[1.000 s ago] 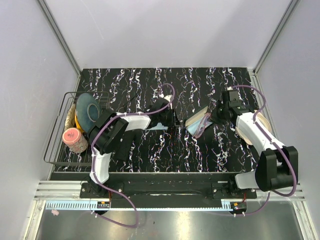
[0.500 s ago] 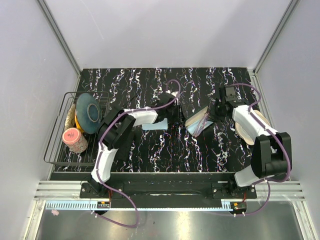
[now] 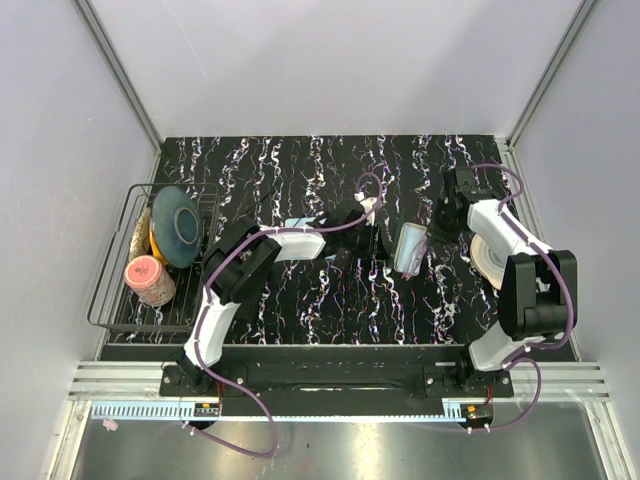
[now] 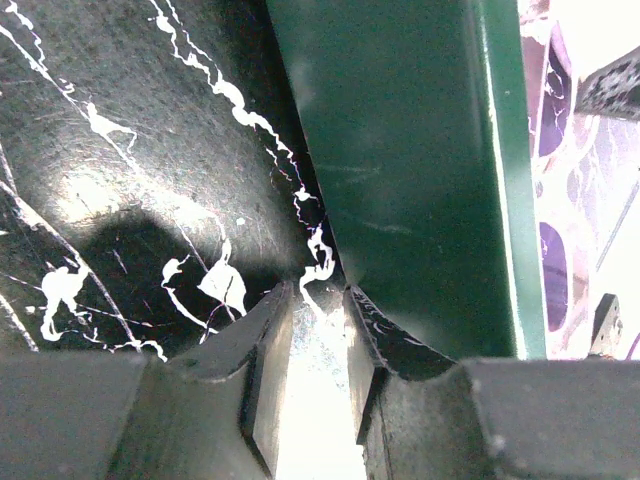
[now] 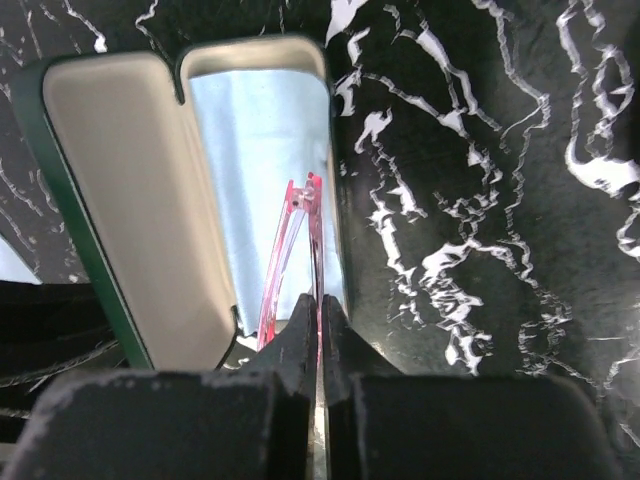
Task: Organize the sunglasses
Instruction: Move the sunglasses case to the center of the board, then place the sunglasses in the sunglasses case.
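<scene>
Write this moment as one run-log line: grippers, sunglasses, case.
left gripper: open, beside case | right gripper: shut on sunglasses | sunglasses: over open case

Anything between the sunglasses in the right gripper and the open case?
Nothing visible. The right gripper is shut on the pink sunglasses, right at the blue-lined inside of the case. The lid stands open to one side, off that path.
</scene>
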`<action>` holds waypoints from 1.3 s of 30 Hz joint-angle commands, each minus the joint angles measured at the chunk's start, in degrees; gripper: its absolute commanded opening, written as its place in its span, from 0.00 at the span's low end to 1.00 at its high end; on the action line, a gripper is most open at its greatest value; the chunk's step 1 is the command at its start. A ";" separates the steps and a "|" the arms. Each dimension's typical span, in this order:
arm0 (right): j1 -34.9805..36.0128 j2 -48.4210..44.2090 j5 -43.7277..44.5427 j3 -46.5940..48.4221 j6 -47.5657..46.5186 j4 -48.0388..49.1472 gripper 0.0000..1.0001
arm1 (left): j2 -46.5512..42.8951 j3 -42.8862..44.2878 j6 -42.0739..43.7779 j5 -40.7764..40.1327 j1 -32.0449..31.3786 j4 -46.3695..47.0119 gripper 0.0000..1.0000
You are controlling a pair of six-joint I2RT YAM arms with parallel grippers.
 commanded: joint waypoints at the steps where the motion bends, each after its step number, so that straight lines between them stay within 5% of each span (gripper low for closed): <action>1: -0.90 1.30 3.12 7.13 -8.92 -5.41 0.00 | -0.21 -2.08 1.87 -3.92 -0.21 -3.21 0.31; 6: -1.08 6.75 3.56 15.58 -16.31 -10.43 0.00 | -3.89 -3.31 1.17 -12.01 1.98 -10.67 0.28; 16: -1.08 13.35 -2.41 20.94 -18.26 -15.17 0.00 | -15.67 -14.99 3.10 -13.95 5.68 -11.40 0.28; 39: -0.82 17.30 -0.92 19.98 -13.86 -9.47 0.00 | -16.56 -17.72 2.58 -10.70 7.09 -8.85 0.27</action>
